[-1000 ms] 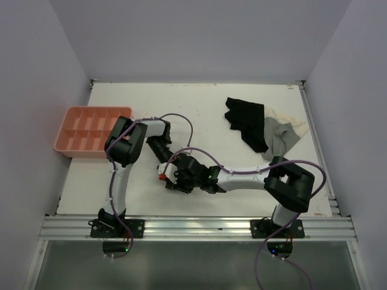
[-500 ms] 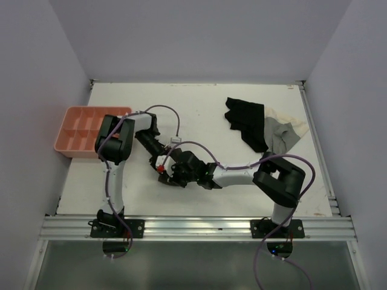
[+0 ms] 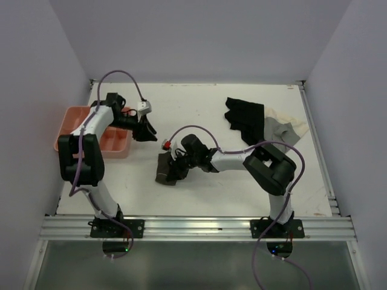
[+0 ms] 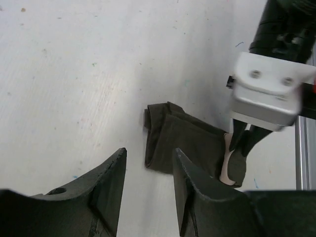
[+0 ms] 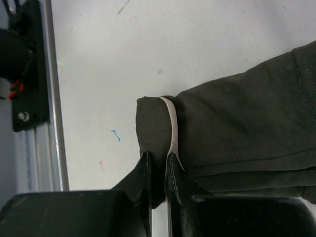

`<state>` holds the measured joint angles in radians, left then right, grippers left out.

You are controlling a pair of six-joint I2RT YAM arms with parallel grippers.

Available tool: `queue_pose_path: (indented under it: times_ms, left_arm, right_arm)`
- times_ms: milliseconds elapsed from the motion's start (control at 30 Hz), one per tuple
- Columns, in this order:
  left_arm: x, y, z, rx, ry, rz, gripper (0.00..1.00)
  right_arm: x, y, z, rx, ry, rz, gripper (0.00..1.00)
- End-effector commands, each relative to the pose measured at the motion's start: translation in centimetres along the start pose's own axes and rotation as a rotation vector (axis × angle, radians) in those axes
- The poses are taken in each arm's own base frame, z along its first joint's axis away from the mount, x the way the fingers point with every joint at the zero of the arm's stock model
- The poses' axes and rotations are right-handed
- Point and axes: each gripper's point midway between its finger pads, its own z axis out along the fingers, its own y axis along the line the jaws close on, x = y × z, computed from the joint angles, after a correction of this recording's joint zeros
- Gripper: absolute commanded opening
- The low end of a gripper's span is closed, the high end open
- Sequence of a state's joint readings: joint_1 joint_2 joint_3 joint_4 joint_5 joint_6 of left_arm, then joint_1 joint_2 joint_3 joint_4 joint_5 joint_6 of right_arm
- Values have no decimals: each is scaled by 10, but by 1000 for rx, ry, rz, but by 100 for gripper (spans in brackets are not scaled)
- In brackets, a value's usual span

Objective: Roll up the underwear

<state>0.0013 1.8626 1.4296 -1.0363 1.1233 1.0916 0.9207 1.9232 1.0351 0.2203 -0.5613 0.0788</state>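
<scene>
The right pincer is pinching the underwear; the left pincer is hanging open and empty.
The right jaws are standing almost together, nipping the folded edge beside the pale waistband, while the dark garment is lying bunched on the white table, near its middle. The left pincer, jaws partway apart, is hovering well apart from it, near the pink tray. Black and grey clothes are lying at the far right.
</scene>
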Motion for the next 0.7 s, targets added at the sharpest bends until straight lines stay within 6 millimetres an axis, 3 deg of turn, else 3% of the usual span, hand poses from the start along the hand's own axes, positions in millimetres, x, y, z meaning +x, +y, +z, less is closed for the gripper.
queue_pose_path:
  times_ms: [0, 33, 100, 133, 167, 233, 367, 533, 667]
  left_arm:
    - [-13, 1, -22, -137, -57, 156, 46]
    - [-10, -3, -25, -164, -42, 198, 46]
    - [2, -18, -30, -231, 1, 313, 46]
    - [25, -29, -25, -231, 27, 335, 47]
    - [15, -36, -33, -281, 29, 446, 47]
    - [30, -46, -35, -309, 83, 583, 49]
    - [73, -81, -25, -290, 161, 786, 56]
    - [114, -102, -3, -218, 243, 945, 59]
    - [120, -109, 11, -189, 263, 1051, 59]
  right_arm:
    - [62, -5, 7, -34, 211, 299, 0]
    - [54, -6, 10, -54, 202, 315, 0]
    - [63, -11, 17, -68, 226, 374, 0]
    - [58, -12, 19, -85, 217, 411, 0]
    - [66, -15, 23, -92, 231, 447, 0]
    - [67, -18, 28, -109, 225, 507, 0]
    - [80, -29, 34, -134, 242, 608, 0]
    - [99, -36, 40, -141, 272, 725, 0]
    - [106, -42, 41, -134, 273, 790, 0]
